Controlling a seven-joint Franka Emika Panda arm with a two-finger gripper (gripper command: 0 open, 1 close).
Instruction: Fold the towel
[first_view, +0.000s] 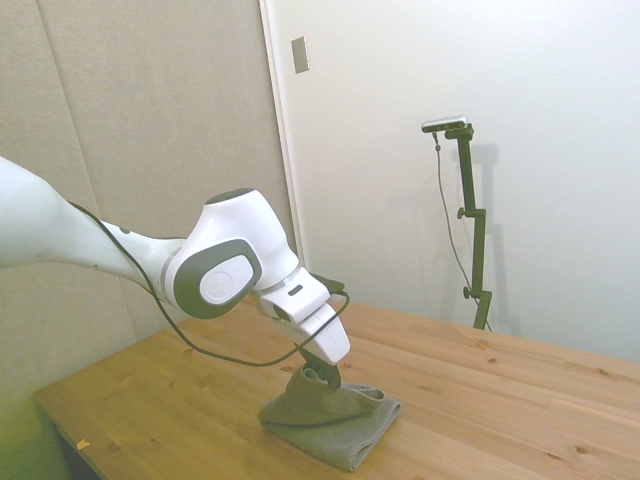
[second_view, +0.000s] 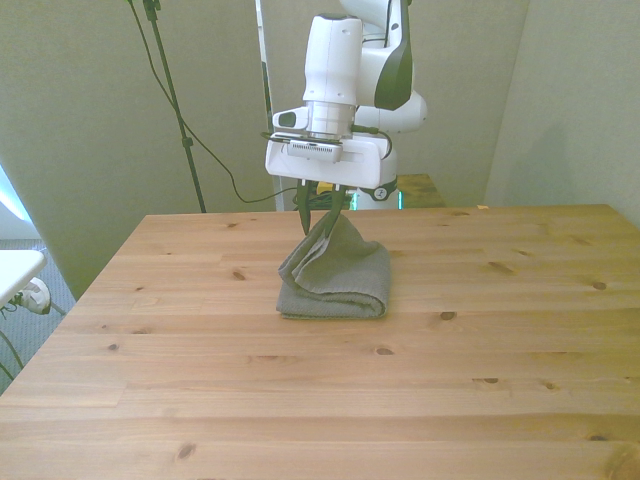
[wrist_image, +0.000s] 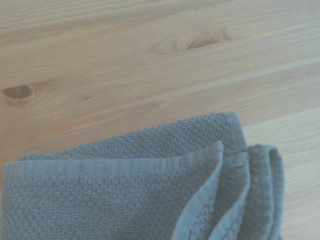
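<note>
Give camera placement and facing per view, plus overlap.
Side view: off one side of the table, looking across it; white arm enters from the picture's left, gripper on the towel.
Front view: across the table, facing the arm; fingers pinch the towel's raised corner.
Wrist view: close down onto towel layers and wooden table; no robot parts.
Shared: towel, table.
</note>
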